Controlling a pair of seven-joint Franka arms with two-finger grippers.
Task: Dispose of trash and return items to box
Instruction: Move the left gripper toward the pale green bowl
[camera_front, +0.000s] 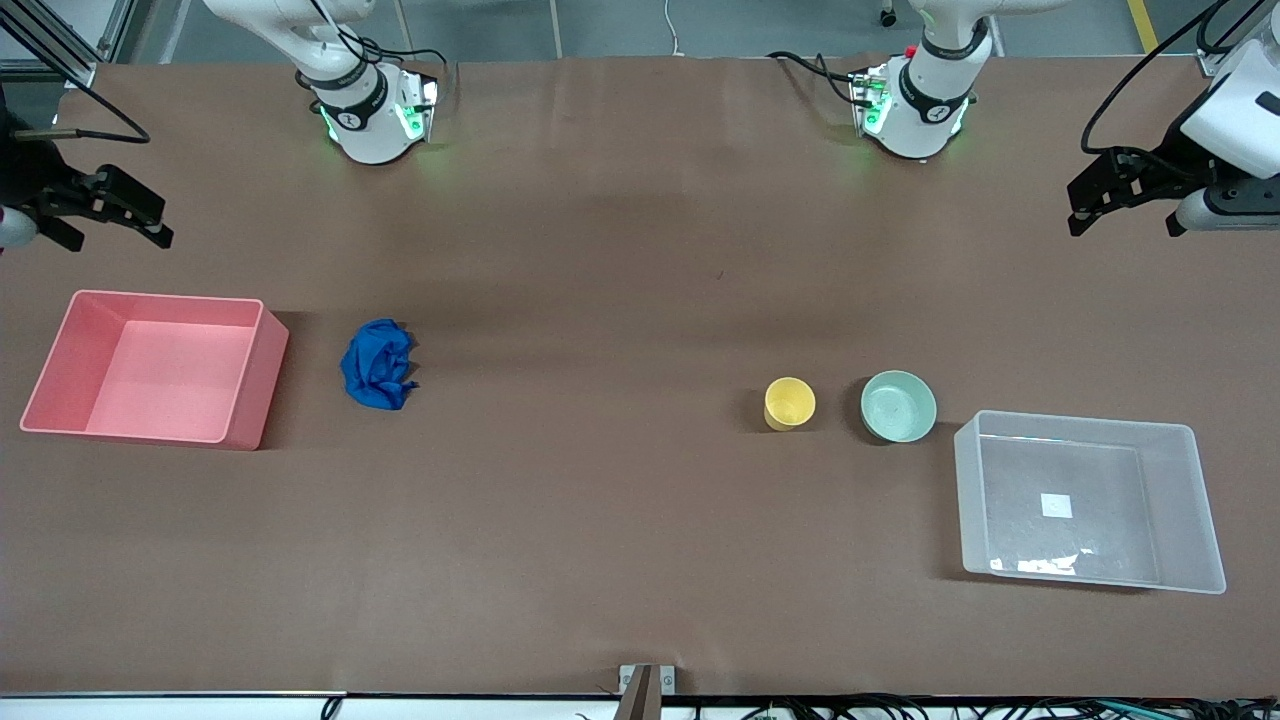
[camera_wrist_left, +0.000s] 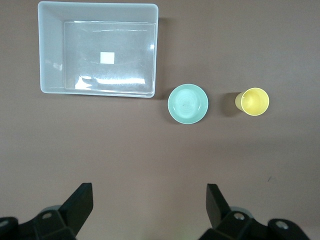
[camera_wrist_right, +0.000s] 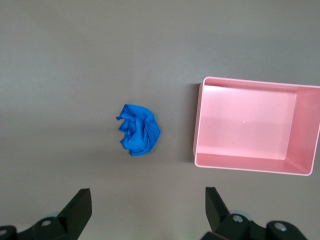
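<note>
Front view, catalogued from the right arm's end of the table to the left arm's end.

1. Right gripper (camera_front: 110, 210): raised near the table's edge, over bare table by the pink bin; fingers spread wide, empty. Arm waiting.
2. Pink opaque rectangular plastic bin (camera_front: 255, 375): empty, close to the table's end.
3. Bright blue crumpled wad of soft material (camera_front: 378, 364): the trash, on the brown table covering (camera_front: 600, 500) just beside the pink bin, apart from it.
4. Small yellow round cup (camera_front: 789, 403): upright, open, toward the left arm's end.
5. Pale mint-green round bowl (camera_front: 898, 406): beside the cup, apart from it, near a corner of the clear box.
6. Translucent clear-white rectangular plastic box (camera_front: 1195, 500): empty but for a white square label on its bottom; nearer the camera than cup and bowl.
7. Left gripper (camera_front: 1125, 195): raised at the table's end, fingers spread wide, empty. Arm waiting.

Step, as judged: nothing is moved yet; everything remains to be done. The next move calls for the right gripper to descend on the wad and pinch its high folds, presumably for the pink bin; the left can take the bowl or cup by the rim.

Room: open table surrounds every item. The bowl sits close to the box wall, so approach from the cup's side looks easier. Both bins lie near the table's ends.
</note>
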